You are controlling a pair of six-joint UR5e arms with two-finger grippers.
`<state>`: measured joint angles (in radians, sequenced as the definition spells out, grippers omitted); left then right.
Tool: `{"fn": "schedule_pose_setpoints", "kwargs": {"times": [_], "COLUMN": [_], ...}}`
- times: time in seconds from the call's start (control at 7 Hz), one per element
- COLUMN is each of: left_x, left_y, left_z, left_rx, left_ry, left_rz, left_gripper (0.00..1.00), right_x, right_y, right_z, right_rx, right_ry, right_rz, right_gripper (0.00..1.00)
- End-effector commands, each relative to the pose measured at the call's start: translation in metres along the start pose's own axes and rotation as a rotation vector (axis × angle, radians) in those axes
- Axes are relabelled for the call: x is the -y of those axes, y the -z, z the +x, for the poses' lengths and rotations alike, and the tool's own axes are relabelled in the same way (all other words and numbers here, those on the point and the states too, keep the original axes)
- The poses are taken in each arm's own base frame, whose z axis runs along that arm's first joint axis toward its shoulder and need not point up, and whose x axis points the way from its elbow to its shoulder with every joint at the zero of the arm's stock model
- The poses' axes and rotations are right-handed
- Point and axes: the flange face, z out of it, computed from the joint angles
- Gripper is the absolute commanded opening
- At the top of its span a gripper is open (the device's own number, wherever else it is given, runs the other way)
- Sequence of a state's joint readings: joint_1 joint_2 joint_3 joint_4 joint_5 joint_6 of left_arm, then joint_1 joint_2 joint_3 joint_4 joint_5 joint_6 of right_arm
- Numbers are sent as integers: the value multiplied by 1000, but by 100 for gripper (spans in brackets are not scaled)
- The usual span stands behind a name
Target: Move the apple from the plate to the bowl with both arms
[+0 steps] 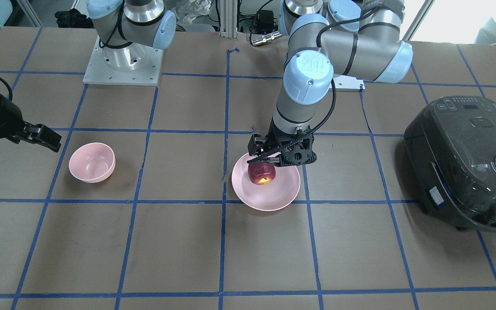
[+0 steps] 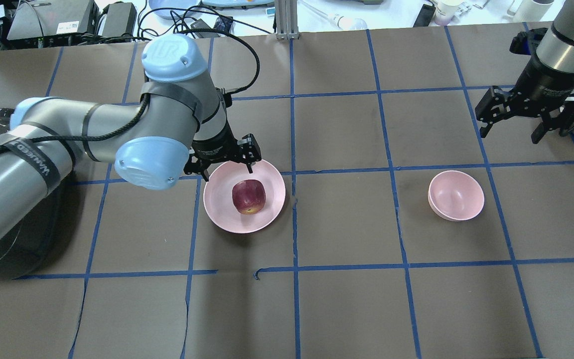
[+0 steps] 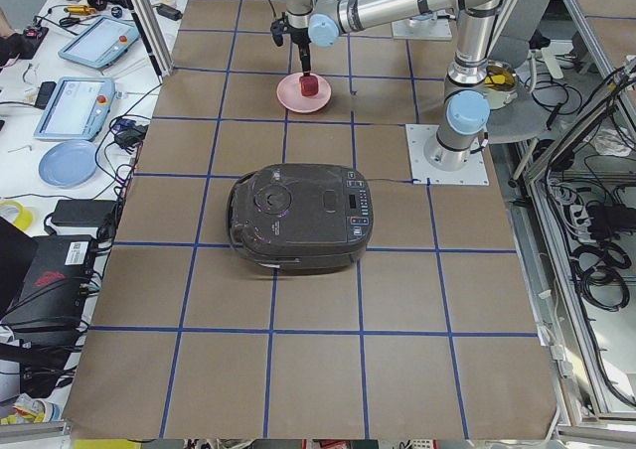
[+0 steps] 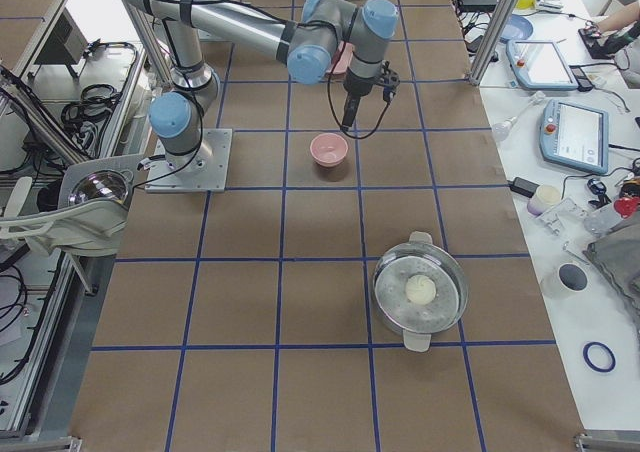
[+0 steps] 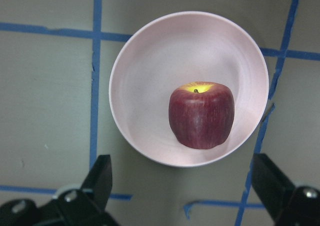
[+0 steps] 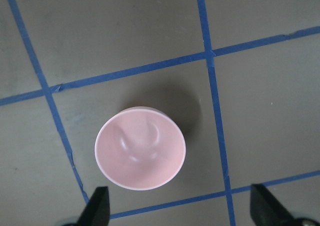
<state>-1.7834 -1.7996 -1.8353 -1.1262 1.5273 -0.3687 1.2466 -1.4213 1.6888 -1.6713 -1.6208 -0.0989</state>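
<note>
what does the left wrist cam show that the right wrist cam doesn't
Only the left wrist view: the apple sitting off centre on the plate, its yellow stem end in view, with the left end effector open above it. Only the right wrist view: the bowl, empty, under the open right end effector. Both: a straight-down look at the brown table with blue tape lines, and nothing gripped.

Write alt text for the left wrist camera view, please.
A dark red apple lies on its side on a pale pink plate on a table with blue tape lines. The open left end effector shows at the bottom edge.
</note>
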Motion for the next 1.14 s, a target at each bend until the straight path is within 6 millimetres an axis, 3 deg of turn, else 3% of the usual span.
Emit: {"fn": "schedule_pose_setpoints", "kwargs": {"times": [0.0, 0.29, 0.43, 0.57, 0.71, 0.86, 1.0], "left_x": [-2, -8, -5, -1, 2, 5, 17], "left_y": [-54, -88, -93, -93, -87, -71, -48], "left_z": [21, 18, 18, 19, 20, 21, 23], "left_rx": [2, 28, 27, 17, 14, 3, -20], "left_ry": [0, 1, 0, -11, -16, -13, 6], "left_rz": [2, -50, -48, -19, -2, 30, 69], "left_gripper": [100, 100, 100, 75, 32, 10, 8], "right_x": [14, 1, -12, -16, -18, -17, -15], "right_y": [-67, -136, -160, -171, -173, -179, -185], "right_z": [18, 31, 29, 25, 25, 24, 24], "right_rx": [14, 28, 85, 137, 137, 143, 146], "right_ry": [-17, 4, -11, -17, -16, -16, -2], "right_rz": [-42, 11, -4, -17, -25, -37, -51], "right_gripper": [100, 100, 100, 100, 100, 81, 28]}}
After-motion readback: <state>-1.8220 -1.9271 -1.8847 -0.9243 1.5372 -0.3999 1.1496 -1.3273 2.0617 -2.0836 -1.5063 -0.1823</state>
